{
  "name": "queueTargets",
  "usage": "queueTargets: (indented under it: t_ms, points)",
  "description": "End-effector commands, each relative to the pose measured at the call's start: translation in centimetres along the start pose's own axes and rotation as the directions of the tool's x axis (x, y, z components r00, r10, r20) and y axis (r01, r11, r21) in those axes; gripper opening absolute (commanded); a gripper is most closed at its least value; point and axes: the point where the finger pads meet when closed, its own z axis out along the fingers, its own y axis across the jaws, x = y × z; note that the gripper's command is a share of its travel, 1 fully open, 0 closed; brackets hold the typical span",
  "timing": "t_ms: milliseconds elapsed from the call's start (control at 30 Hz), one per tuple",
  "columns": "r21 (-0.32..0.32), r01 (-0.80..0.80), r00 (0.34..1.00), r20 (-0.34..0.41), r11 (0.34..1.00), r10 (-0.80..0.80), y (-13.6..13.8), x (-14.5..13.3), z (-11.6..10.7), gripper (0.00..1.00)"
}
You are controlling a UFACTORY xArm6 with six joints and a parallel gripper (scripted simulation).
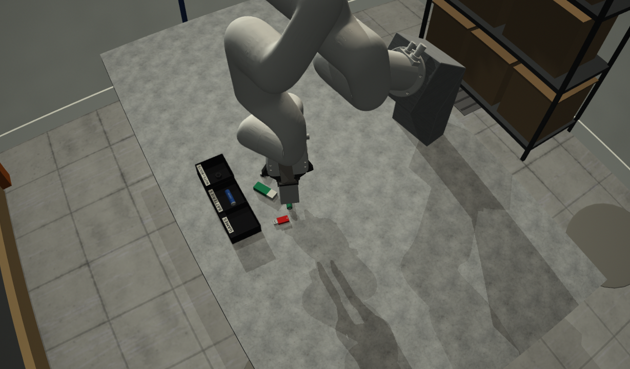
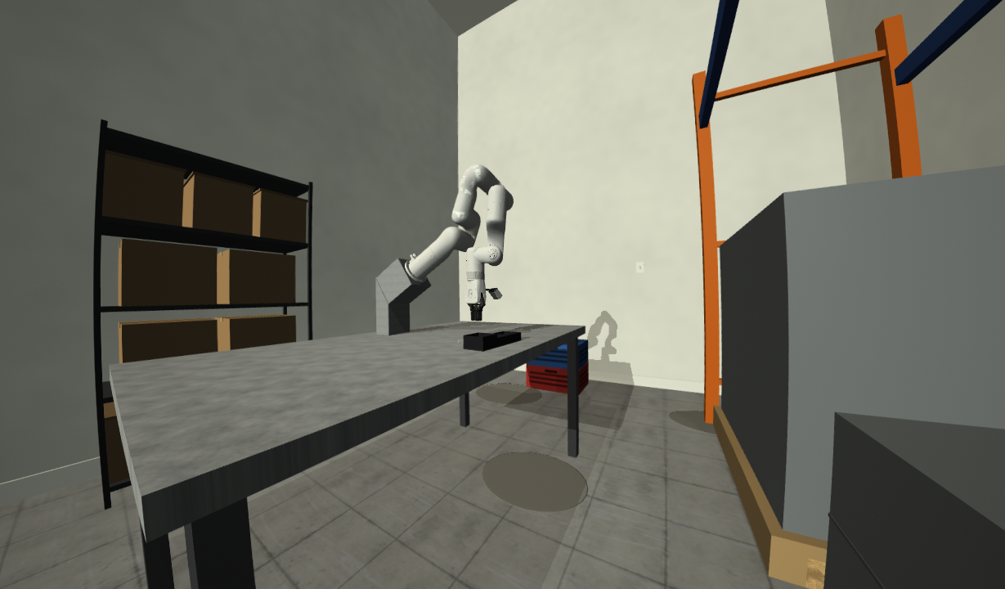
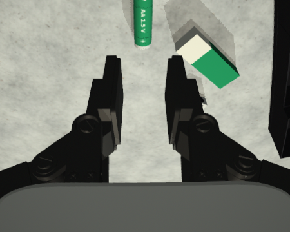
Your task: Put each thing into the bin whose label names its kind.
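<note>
My gripper is open and empty, pointing down above the table. A green AA battery lies just beyond the fingertips, roughly in line with the gap; the top view shows only its end. A green and white eraser lies to its right in the wrist view. A red USB stick lies near the GAMES bin, which looks empty. A blue battery lies in the BATTERIES bin. A dark nut lies in the NUTS+BOLTS bin. A sharpener is mostly hidden behind the right finger.
The joined black bins stand near the long edge of the table, at the right of the wrist view. The arm's pedestal stands across the table, with a shelf of cardboard boxes behind it.
</note>
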Motion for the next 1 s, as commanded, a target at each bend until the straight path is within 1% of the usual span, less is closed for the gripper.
queueTargets:
  t_ms: [0, 333, 667, 733, 900, 967]
  points:
    - [0.0, 0.0, 1.0, 0.0, 1.0, 0.0, 0.0, 0.0, 0.0, 0.28]
    - [-0.001, 0.0, 1.0, 0.0, 1.0, 0.0, 0.0, 0.0, 0.0, 0.28]
    - [0.0, 0.0, 1.0, 0.0, 1.0, 0.0, 0.0, 0.0, 4.0, 0.28]
    - [0.0, 0.0, 1.0, 0.0, 1.0, 0.0, 0.0, 0.0, 4.0, 0.28]
    - [0.0, 0.0, 1.0, 0.0, 1.0, 0.0, 0.0, 0.0, 6.0, 0.28]
    - [0.0, 0.0, 1.0, 0.0, 1.0, 0.0, 0.0, 0.0, 6.2, 0.28]
